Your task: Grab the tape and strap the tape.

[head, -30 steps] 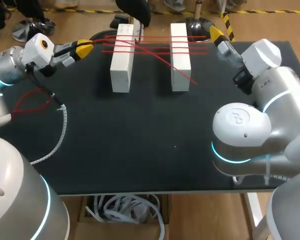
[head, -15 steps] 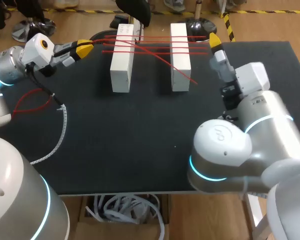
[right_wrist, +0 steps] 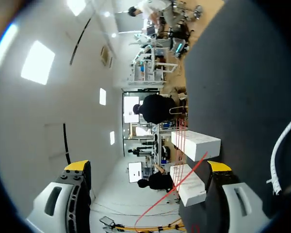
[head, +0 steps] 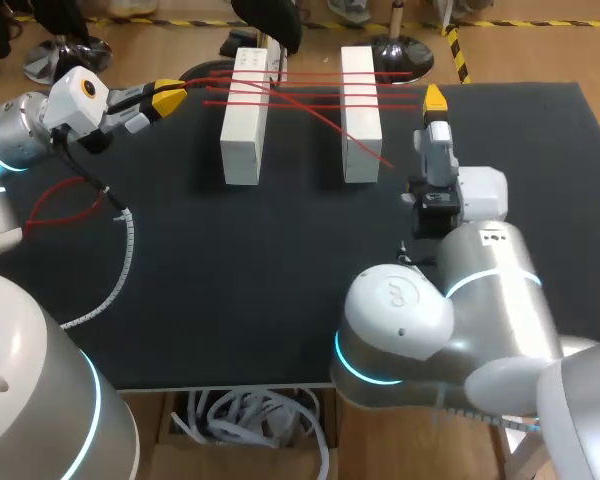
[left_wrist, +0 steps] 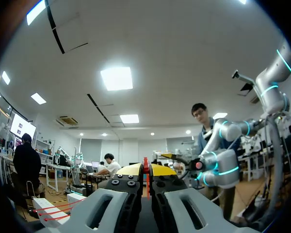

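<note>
The left claw [head: 170, 97] pinches the red tape [head: 300, 96], yet the spread right claw [right_wrist: 147, 166] could miss its thin, slack end.

Level: bright and even across the dark bench [head: 230, 300].
Source: overhead, diffuse.
Shadows: soft and faint beside the white blocks [head: 243, 135].
Glare: mild sheen on the right arm's shell [head: 400, 300].

end of red tape [head: 320, 121] hidden between left fingers [head: 168, 97], white block [left_wrist: 48, 212] partly cut off by rim
</note>
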{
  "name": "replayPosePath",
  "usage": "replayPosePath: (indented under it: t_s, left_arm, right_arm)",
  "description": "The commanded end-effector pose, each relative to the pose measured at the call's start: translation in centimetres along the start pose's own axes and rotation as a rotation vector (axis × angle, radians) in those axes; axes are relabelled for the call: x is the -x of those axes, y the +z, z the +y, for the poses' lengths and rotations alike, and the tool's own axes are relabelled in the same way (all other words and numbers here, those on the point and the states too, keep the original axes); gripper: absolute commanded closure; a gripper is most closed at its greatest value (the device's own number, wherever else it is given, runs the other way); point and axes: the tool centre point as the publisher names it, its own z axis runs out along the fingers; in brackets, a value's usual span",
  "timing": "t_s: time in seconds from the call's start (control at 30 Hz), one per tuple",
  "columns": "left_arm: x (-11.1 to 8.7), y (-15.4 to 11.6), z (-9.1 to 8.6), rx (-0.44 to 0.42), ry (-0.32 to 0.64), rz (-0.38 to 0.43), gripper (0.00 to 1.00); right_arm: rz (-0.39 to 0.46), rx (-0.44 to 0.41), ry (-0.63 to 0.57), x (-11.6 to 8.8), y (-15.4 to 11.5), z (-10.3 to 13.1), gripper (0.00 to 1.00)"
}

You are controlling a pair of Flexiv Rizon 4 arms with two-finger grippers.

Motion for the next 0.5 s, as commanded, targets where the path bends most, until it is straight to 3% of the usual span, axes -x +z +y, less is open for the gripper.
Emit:
replayPosePath:
  t_s: [0.03, 0.5]
  left_arm:
    - [0.0, 0.0, 0.0, -0.001, 0.001, 0.0, 1.0]
    - [0.0, 0.0, 0.0, -0.001, 0.001, 0.0, 1.0]
  right_arm:
    - [0.016, 0.103, 0.052, 1.2, 0.3, -0.9, 0.0]
    - [0.031, 0.017, 0.238, 3.4, 2.8, -2.6, 0.0]
